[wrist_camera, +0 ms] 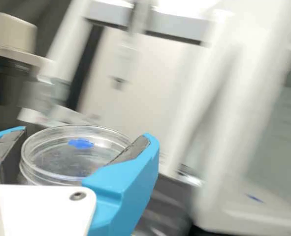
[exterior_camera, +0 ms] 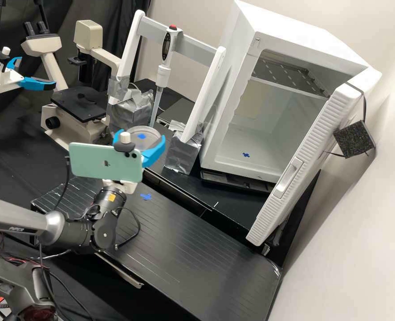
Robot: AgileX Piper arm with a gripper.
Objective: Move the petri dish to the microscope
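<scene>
In the high view my gripper (exterior_camera: 141, 134) is shut on the clear round petri dish (exterior_camera: 149, 141), its blue fingers on opposite sides. The dish, with a blue mark on it, is held up in front of the pipette stand, to the right of the microscope (exterior_camera: 79, 103) and its black stage. A green phone on the wrist covers part of the gripper. The wrist view has the gripper (wrist_camera: 85, 133) with both dark pads against the wall of the petri dish (wrist_camera: 61, 162), and the microscope's beige lamp housing (wrist_camera: 10, 33).
A white stand (exterior_camera: 132, 55) holds a pipette (exterior_camera: 163, 76), its feet wrapped in silver tape. The white incubator (exterior_camera: 226, 111) stands open at the right, its door (exterior_camera: 311, 156) swung forward. A second arm's blue-fingered gripper (exterior_camera: 37, 83) is left of the microscope. The black bench (exterior_camera: 197, 249) lies in front.
</scene>
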